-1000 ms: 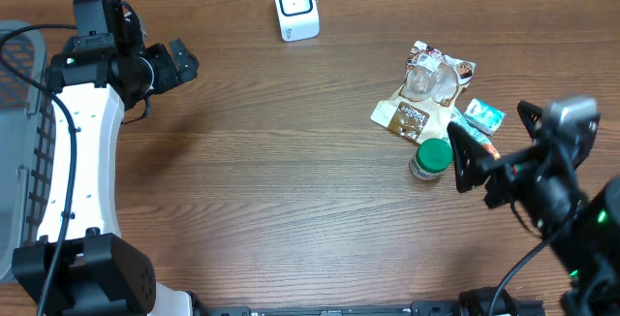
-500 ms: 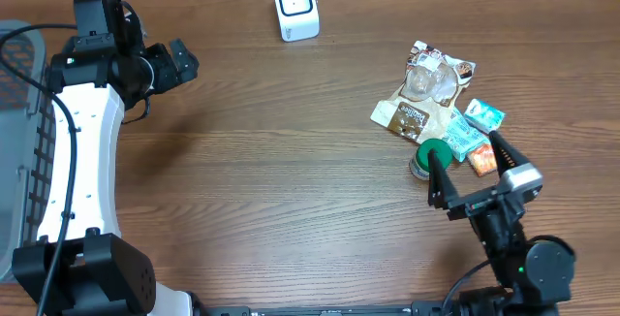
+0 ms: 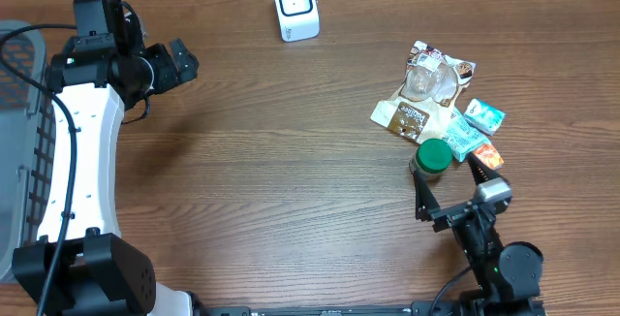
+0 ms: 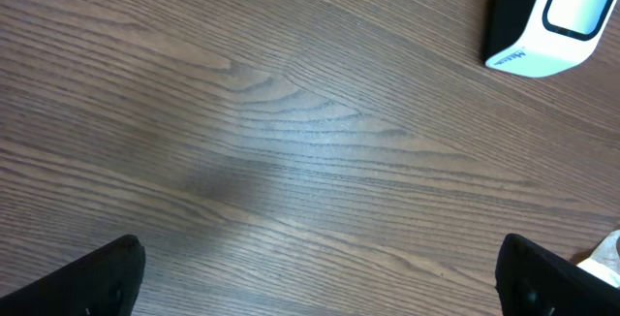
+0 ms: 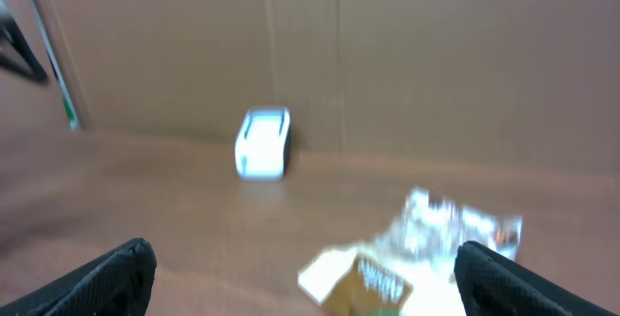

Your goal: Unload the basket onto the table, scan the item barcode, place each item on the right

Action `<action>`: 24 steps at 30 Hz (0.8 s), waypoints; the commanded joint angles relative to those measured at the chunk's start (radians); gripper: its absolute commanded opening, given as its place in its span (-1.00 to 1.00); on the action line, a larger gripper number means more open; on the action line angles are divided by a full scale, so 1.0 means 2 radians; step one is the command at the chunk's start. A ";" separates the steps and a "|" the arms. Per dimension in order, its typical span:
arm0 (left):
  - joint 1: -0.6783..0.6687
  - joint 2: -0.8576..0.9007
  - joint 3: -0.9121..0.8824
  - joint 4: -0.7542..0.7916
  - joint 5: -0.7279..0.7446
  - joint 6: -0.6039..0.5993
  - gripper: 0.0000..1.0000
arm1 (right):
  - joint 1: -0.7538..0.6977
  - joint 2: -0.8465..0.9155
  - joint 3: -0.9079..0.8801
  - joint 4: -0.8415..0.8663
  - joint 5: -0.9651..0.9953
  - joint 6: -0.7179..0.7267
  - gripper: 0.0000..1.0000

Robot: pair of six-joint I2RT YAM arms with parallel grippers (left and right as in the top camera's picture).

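We take this for a lab's mock shop checkout: a white barcode scanner far on the wood-grain table, packaged groceries right, cardboard wall behind.

The white-and-black left arm reaches up the left side, and its black two-finger left gripper points right, jaws spread wide and empty. The black right arm sits at the near right edge. Its right gripper aims toward the far side, jaws wide apart, holding nothing.

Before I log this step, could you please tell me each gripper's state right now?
Left gripper: open, holding nothing.
Right gripper: open, holding nothing.
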 commanded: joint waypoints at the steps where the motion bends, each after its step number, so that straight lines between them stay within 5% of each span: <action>1: 0.001 0.001 0.003 0.001 -0.001 -0.001 0.99 | -0.002 -0.005 -0.009 0.009 0.000 0.002 1.00; 24: 0.001 0.001 0.003 0.001 -0.001 -0.001 0.99 | -0.002 -0.005 -0.009 0.000 0.000 0.002 1.00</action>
